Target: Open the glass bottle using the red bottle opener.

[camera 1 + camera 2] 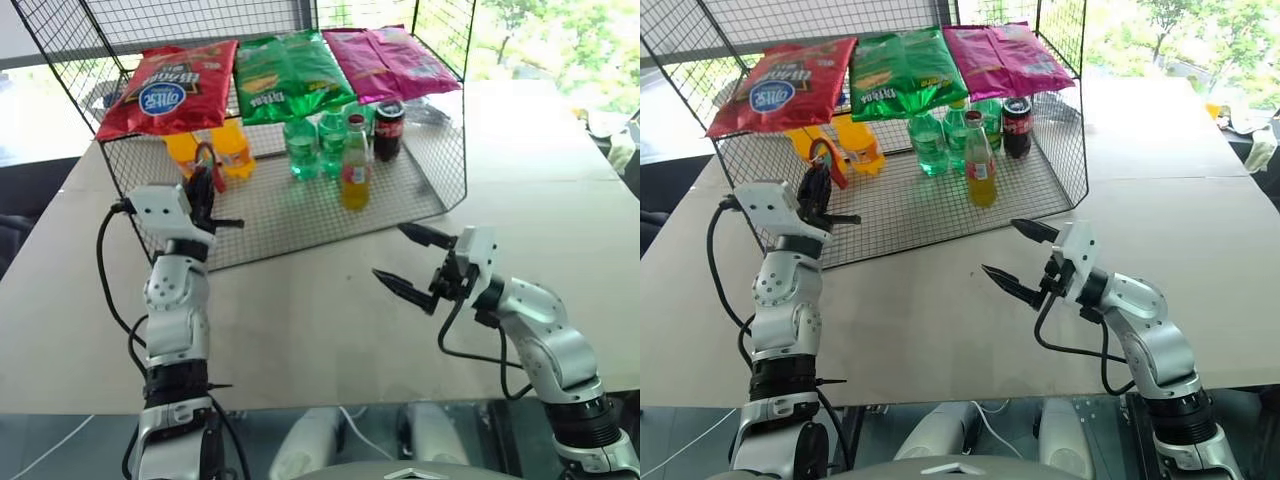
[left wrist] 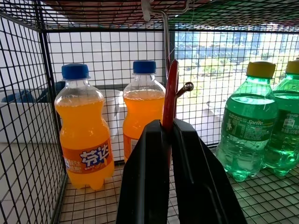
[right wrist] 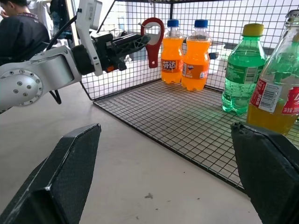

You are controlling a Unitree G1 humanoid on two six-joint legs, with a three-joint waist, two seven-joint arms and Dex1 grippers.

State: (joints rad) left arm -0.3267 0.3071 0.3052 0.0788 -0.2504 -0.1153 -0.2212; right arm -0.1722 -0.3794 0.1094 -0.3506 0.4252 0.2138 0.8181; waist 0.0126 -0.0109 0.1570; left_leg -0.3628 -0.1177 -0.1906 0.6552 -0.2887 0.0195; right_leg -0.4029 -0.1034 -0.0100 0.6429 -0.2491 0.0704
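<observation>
Left gripper pinching the red bottle opener at the wire rack; right gripper waiting spread over the bench.

The left gripper is clamping its fingers together on the red bottle opener, holding it up just in front of two orange plastic bottles inside the wire rack. The right gripper is hovering spread wide above the pale bench, apart from everything. The glass bottle is standing upright on the rack's mesh floor, beside green bottles and a dark cola bottle. Snack bags are lying across the rack's top. Daylight and greenery are showing through windows behind.
</observation>
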